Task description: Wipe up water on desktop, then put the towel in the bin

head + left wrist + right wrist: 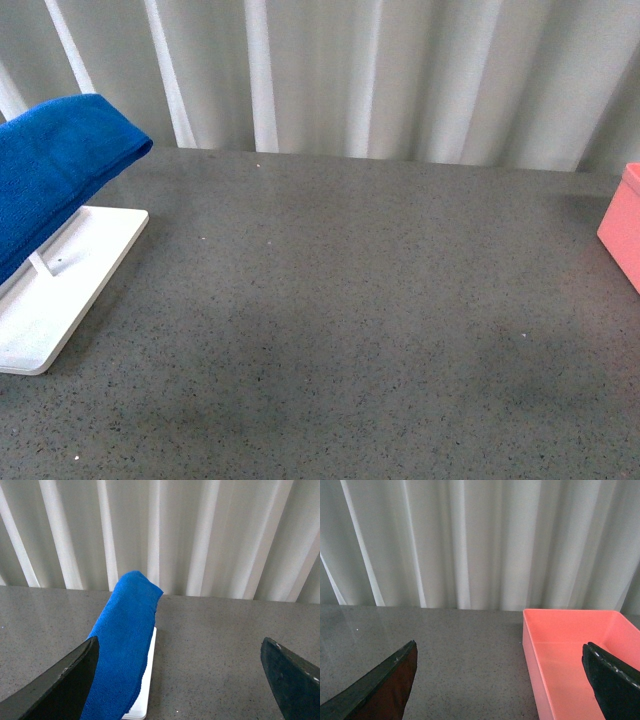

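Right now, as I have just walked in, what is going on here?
Nothing is being handled yet. The blue towel hangs over a white rack at the left of the grey desktop. The left gripper is open and faces the towel. The right gripper, also open, faces the pink bin, whose visible part is empty.

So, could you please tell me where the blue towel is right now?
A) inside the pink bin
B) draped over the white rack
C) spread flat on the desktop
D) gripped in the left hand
B: the blue towel hangs over the white rack at the left of the desktop, and the pink bin shows only its bare floor.
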`<move>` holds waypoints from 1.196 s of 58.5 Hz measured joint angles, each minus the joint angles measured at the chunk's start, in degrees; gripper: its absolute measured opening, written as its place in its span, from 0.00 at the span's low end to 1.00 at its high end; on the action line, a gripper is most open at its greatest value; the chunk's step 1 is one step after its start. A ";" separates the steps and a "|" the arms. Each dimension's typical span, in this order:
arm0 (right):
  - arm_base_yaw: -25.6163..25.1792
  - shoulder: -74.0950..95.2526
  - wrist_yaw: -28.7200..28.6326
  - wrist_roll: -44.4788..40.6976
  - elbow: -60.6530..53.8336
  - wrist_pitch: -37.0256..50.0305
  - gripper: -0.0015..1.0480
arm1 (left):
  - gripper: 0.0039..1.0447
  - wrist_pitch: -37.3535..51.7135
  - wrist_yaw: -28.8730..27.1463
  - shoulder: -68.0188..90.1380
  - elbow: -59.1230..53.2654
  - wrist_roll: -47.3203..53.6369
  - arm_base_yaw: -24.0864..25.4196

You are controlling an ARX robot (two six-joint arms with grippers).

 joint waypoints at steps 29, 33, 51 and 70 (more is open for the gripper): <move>0.00 0.00 0.00 0.02 0.00 0.00 0.93 | 0.94 0.00 0.00 0.00 0.00 0.00 0.00; 0.00 0.00 0.00 0.02 0.00 0.00 0.93 | 0.94 0.00 0.00 0.00 0.00 0.00 0.00; 0.00 0.00 0.00 0.02 0.00 0.00 0.93 | 0.94 0.00 0.00 0.00 0.00 0.00 0.00; 0.00 0.00 -0.09 0.02 0.00 0.00 0.93 | 0.94 -16.26 -0.35 11.87 7.48 1.57 -1.01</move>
